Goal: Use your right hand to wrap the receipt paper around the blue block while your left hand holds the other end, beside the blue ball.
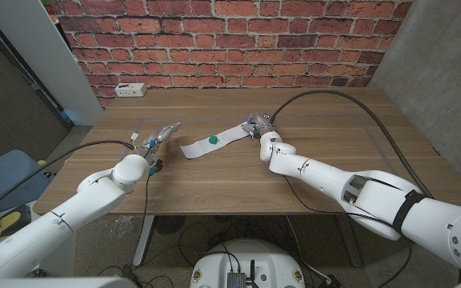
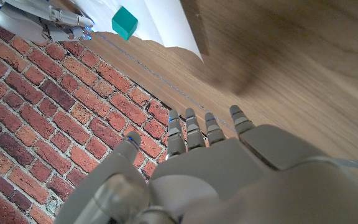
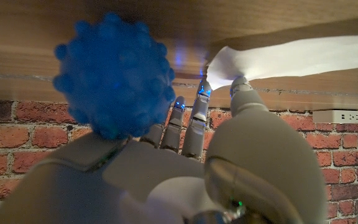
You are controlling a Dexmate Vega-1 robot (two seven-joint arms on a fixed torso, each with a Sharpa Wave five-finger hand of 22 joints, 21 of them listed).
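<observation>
Head view: receipt paper (image 1: 214, 142) lies flat under the blue block (image 1: 212, 140); right hand (image 1: 264, 131) pinches its far end, left hand (image 1: 157, 140) waits open beyond the near end. Thin, tearable; grip ends.

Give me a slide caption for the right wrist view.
Right robot hand touching the receipt paper's end beside a bumpy blue ball.
</observation>
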